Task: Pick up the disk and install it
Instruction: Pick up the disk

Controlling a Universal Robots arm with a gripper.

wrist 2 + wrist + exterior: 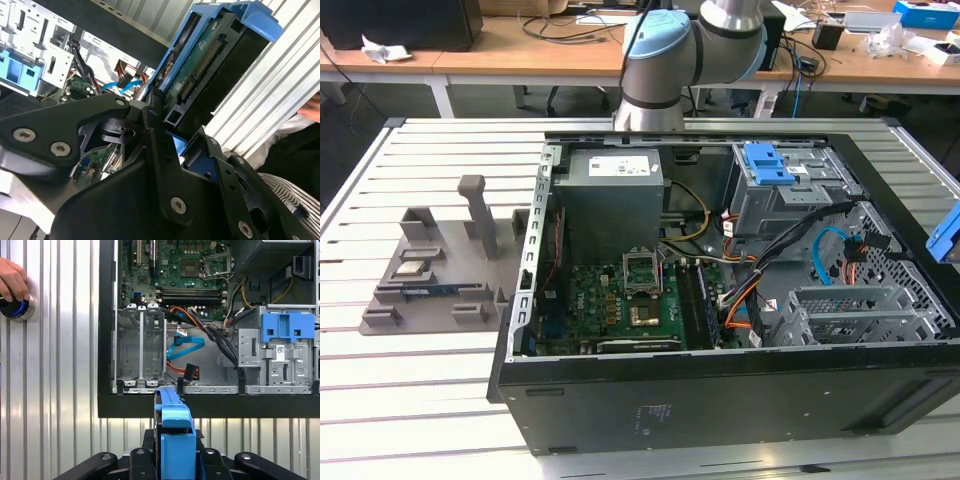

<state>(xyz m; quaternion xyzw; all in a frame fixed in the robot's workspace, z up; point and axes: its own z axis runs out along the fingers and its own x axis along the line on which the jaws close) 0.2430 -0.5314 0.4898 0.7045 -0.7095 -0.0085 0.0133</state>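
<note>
The fingers (156,145) are closed on the disk (215,75), pinching one end of it between them. The rest of it juts out from them, blue frame outermost. In the second wrist view its circuit-board face and connector strip (200,65) are bare and clear of the fingers.

I judge the disk to be stiff and dense for its size, so it should not sag from an end grip. Its metal faces are probably slick, and the plastic frame may give a little. Knocks, or pressure on the board or connector, would likely harm it. The flat faces or the frame rails look the safest places to hold.

In the first wrist view the disk (175,440) stands edge-on above the slatted tabletop (60,390), just outside the case wall (210,407). In the exterior view it (945,235) shows at the exterior view's right edge, beyond the end of the case (720,390).

The open case holds a grey box (613,200) and the motherboard (620,300). It also holds a cage with a blue latch (767,165), loose blue and orange cables (185,347), and a metal bay (140,347) with nothing in it.

At the exterior view's left a grey holder (472,195) on the tabletop carries what look like a chip (412,267) and a memory stick (425,290).

A person's hand (12,280) rests by a blue-lit button (15,307).
</note>
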